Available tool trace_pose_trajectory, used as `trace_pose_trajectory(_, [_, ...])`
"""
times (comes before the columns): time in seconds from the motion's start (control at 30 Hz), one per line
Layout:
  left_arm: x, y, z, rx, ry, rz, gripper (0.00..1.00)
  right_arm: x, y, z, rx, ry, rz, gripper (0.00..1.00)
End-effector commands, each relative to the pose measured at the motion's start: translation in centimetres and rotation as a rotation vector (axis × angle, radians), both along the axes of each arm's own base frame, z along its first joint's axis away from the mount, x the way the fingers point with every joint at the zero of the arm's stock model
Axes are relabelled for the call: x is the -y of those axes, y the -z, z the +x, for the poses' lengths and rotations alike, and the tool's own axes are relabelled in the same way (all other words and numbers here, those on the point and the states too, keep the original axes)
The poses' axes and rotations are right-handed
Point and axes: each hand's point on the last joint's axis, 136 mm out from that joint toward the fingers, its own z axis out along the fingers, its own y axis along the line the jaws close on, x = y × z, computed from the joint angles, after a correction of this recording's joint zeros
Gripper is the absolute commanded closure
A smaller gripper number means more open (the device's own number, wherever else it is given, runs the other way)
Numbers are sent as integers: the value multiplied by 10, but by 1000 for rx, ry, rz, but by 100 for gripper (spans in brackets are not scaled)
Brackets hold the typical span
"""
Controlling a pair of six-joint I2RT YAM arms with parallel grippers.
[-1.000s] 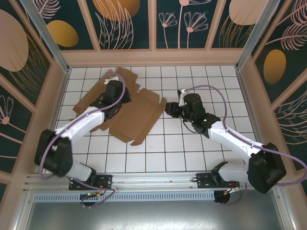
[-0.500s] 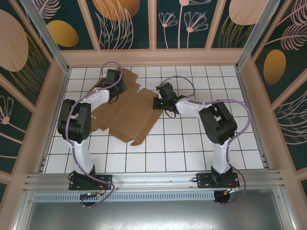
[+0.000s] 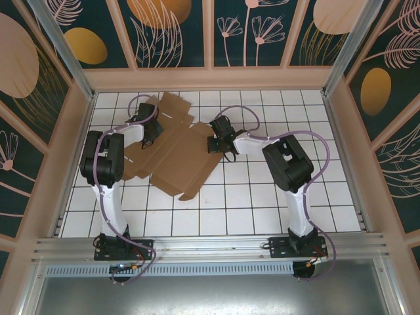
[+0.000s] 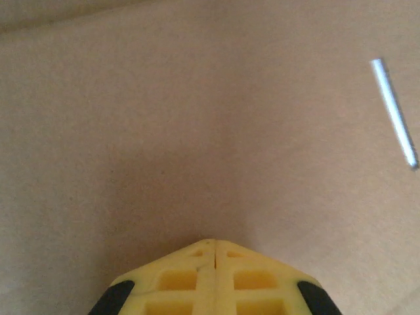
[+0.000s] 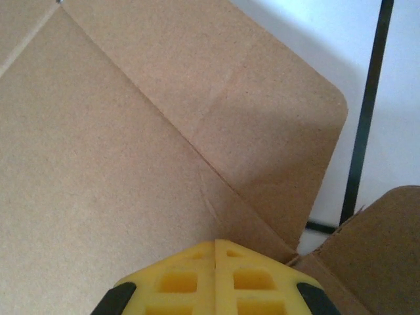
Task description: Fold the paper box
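The paper box (image 3: 177,154) is a brown die-cut cardboard sheet lying mostly flat on the white tiled floor, left of centre. My left gripper (image 3: 149,131) rests on its far left part. In the left wrist view that gripper (image 4: 214,244) is shut, its yellow fingers (image 4: 177,279) tip-down against plain cardboard (image 4: 197,118). My right gripper (image 3: 215,143) sits at the sheet's right edge. The right wrist view shows this gripper (image 5: 215,244) shut too, its tip beside a crease (image 5: 197,147), with a rounded flap (image 5: 275,111) beyond it. Neither holds anything.
Wooden walls (image 3: 210,79) with dark patterned panels enclose the tiled floor (image 3: 275,203) at the back and both sides. A thin slit (image 4: 394,111) cuts the cardboard in the left wrist view. Another flap (image 5: 374,249) rises at the right wrist view's lower right.
Both arms have stretched out toward the far side. The left gripper moved left along the sheet's left part. The right gripper slid left onto the sheet's right edge and shut.
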Motion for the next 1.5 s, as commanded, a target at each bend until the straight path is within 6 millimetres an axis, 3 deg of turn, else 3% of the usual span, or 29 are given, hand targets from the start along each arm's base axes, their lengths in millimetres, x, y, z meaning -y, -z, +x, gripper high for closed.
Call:
trace_pose_trajectory(0.0, [25, 19, -1, -50, 57, -97, 100, 29, 28, -52, -140, 25, -132, 100])
trace_pose_trajectory(0.13, [54, 31, -8, -68, 122, -131, 100, 33, 12, -83, -150, 33, -110, 100])
trace_pose_trajectory(0.27, [103, 35, -18, -82, 234, -146, 100, 31, -2, -113, -193, 45, -45, 100])
trace_pose_trajectory(0.4, [149, 39, -33, -110, 342, -198, 100, 27, -25, -130, -194, 66, 38, 97])
trace_pose_trajectory(0.6, [192, 38, -56, -121, 466, -248, 100, 36, -103, -108, -11, 106, 98, 75])
trace_pose_trajectory(0.67, [214, 32, -59, -107, 541, -245, 100, 41, -125, -100, 27, 108, 119, 73])
trace_pose_trajectory(0.83, [250, 33, -63, -105, 667, -210, 100, 71, -143, -79, 63, 174, 156, 73])
trace_pose_trajectory(0.97, [267, 23, -65, -85, 750, -142, 100, 97, -149, -61, 83, 235, 272, 73])
trace_pose_trajectory(1.1, [269, -5, -59, -29, 760, -109, 100, 119, -148, -38, 103, 275, 278, 73])
trace_pose_trajectory(1.2, [263, -38, -55, 42, 738, -99, 100, 117, -149, -21, 151, 239, 249, 72])
trace_pose_trajectory(1.3, [258, -64, -55, 92, 711, -95, 100, 117, -137, -6, 154, 238, 169, 75])
trace_pose_trajectory(1.47, [237, -69, -58, 133, 603, -135, 100, 91, -93, -6, 30, 121, 186, 76])
